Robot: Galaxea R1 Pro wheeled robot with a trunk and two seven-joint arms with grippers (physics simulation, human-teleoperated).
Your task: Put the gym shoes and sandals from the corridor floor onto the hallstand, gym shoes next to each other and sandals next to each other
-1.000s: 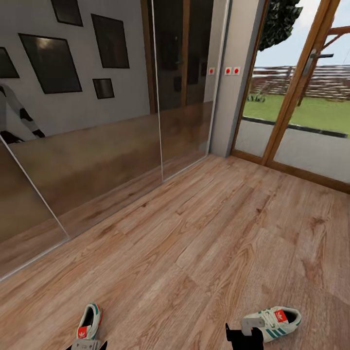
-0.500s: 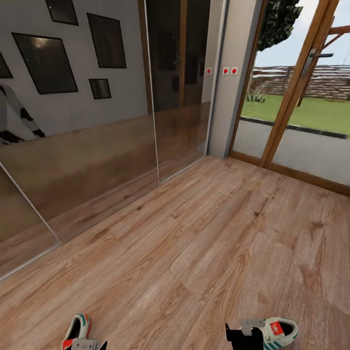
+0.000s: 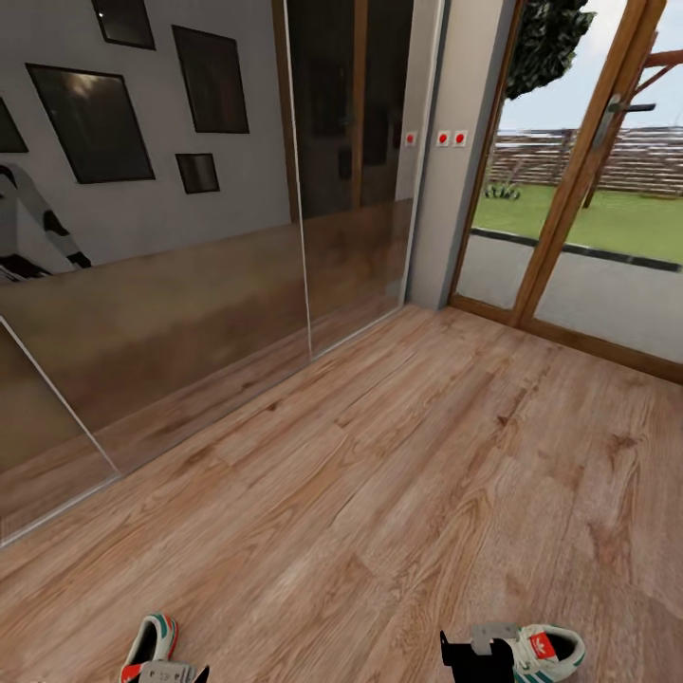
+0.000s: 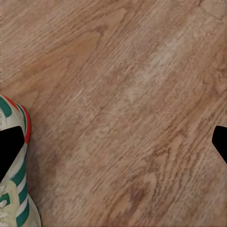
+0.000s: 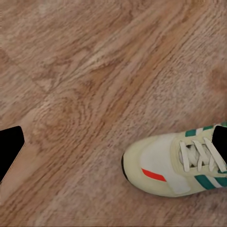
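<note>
now both off-white green-striped sneakers, one (image 3: 149, 645) and the other (image 3: 545, 651), lie on the wood-plank floor (image 3: 398, 493); left gripper (image 4: 113, 142) and right gripper (image 5: 118, 142) hover spread wide, gripping nothing.

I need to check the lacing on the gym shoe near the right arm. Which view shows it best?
The right wrist view: the right gym shoe shows toe, laces and green stripes. The head view catches it partly behind the right gripper.

Matt wood-grain corridor floor (image 3: 427, 455); glossy mirrored wardrobe doors (image 3: 190, 313).
</note>
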